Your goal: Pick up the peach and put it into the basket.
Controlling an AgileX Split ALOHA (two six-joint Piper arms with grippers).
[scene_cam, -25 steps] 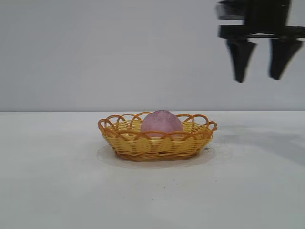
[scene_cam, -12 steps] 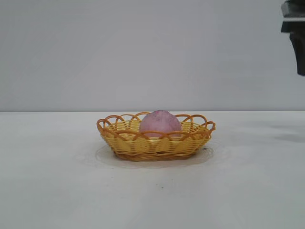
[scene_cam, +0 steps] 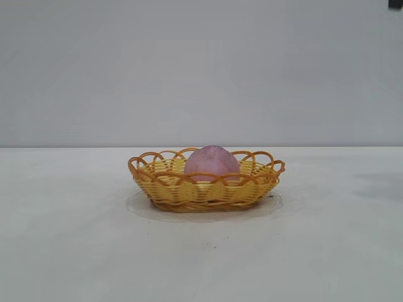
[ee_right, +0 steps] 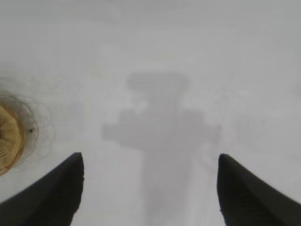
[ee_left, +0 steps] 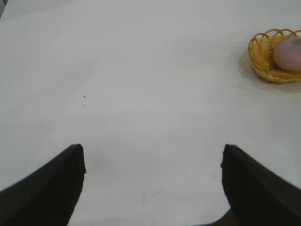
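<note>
The pinkish-purple peach (scene_cam: pixel 212 162) rests inside the yellow wicker basket (scene_cam: pixel 165 187) with the orange looped rim, in the middle of the white table. The left wrist view shows the peach (ee_left: pixel 288 54) in the basket (ee_left: pixel 259 55) far off. My left gripper (ee_left: pixel 153 153) hangs open over bare table, nothing between its fingers. My right gripper (ee_right: pixel 150 160) is open too, high above the table to the right of the basket (ee_right: pixel 9 139), whose edge alone shows there. In the exterior view only a dark corner of the right arm (scene_cam: pixel 395 4) shows at the top right.
The white table (scene_cam: pixel 75 239) stretches bare all round the basket. A plain grey wall stands behind. The right arm's shadow (ee_right: pixel 162 127) falls on the table below that gripper.
The right gripper has risen and drawn off to the right, leaving the exterior view almost wholly. The peach and basket have stayed put.
</note>
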